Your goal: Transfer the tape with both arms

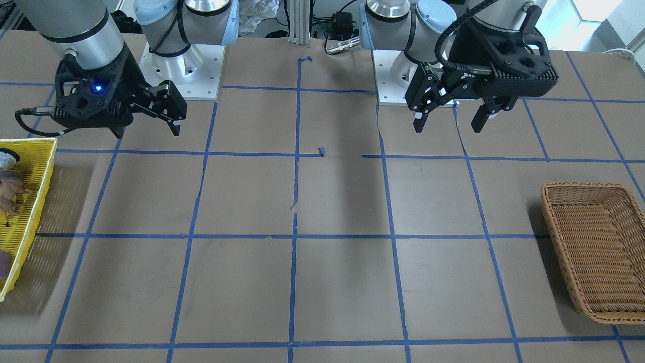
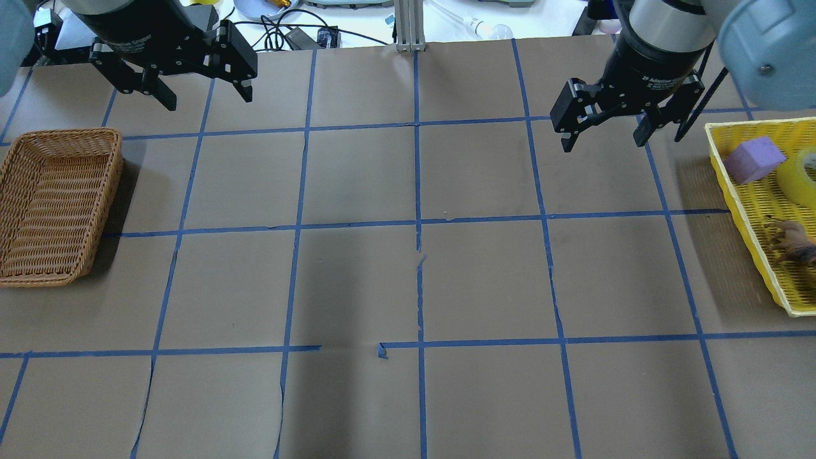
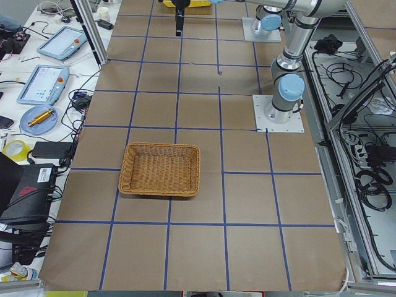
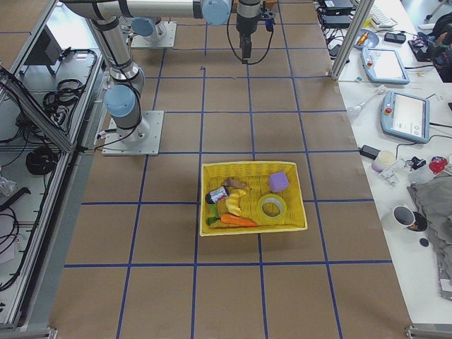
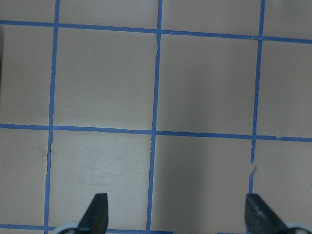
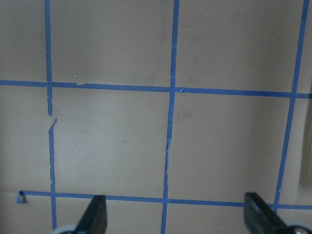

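The yellow roll of tape (image 2: 794, 180) lies flat in a yellow basket (image 2: 747, 217) at the table's right end; it also shows in the exterior right view (image 4: 261, 207). My right gripper (image 2: 602, 132) hangs open and empty, high over the table, inboard of that basket. My left gripper (image 2: 199, 86) hangs open and empty, high over the left half, beyond a wicker basket (image 2: 64, 132). Both wrist views show only wide-apart fingertips, of the left gripper (image 5: 175, 219) and the right gripper (image 6: 175, 219), over bare brown paper with blue grid lines.
The yellow basket (image 4: 251, 165) also holds a purple block (image 2: 753, 159), a brown toy animal (image 2: 790, 242), a carrot (image 4: 236, 220) and other small items. The wicker basket (image 1: 594, 252) is empty. Torn paper edges and loose blue tape ends mark the table's middle.
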